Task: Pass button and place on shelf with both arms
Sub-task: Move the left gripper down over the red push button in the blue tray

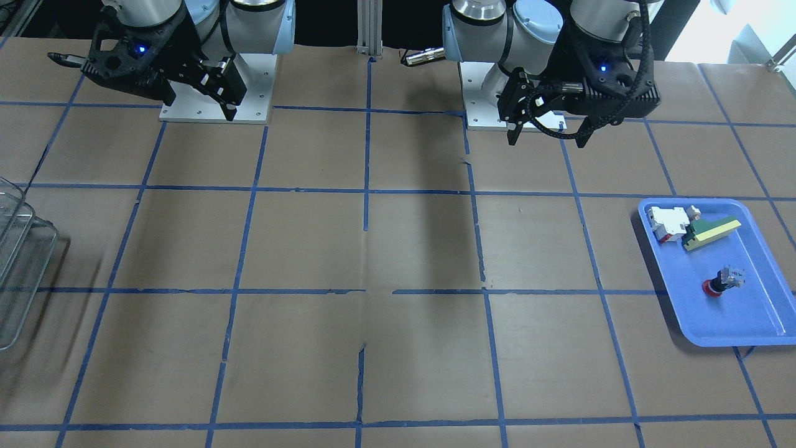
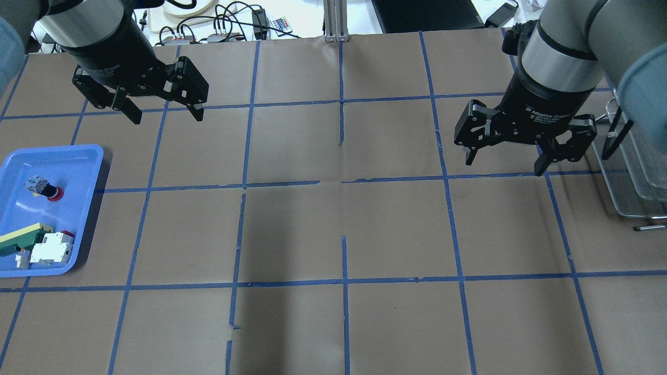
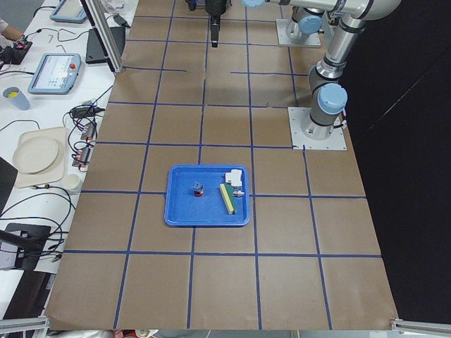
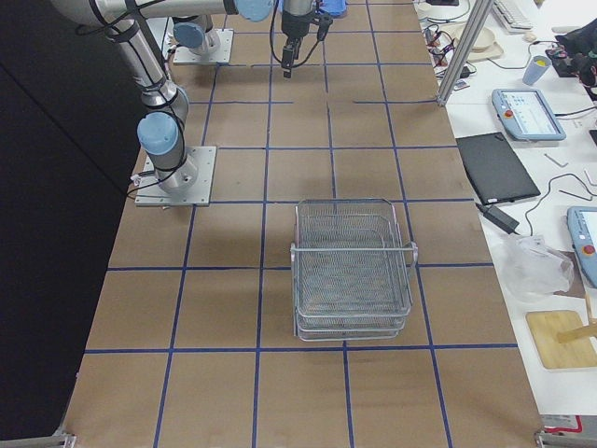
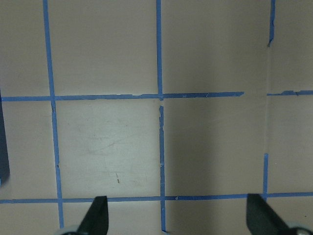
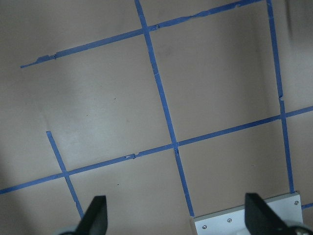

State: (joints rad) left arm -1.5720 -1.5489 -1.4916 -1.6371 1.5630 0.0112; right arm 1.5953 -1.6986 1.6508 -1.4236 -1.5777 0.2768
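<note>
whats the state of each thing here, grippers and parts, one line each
left black two-finger gripper: open, holding nothing
right black two-finger gripper: open, holding nothing
small red-capped push button: standing upright in the blue plastic tray
silvery wire-mesh shelf: upright, no button on it
white-and-red boxy part: lying in the tray beside the green-and-yellow block

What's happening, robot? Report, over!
Left gripper open, right gripper open. Button standing in tray, untouched. White part and green block nearby, not touching it.

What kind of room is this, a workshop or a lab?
Probably a robotics test lab: a left arm and right arm bolted to a table gridded with blue tape, plus control tablets and cables on a side desk.
</note>
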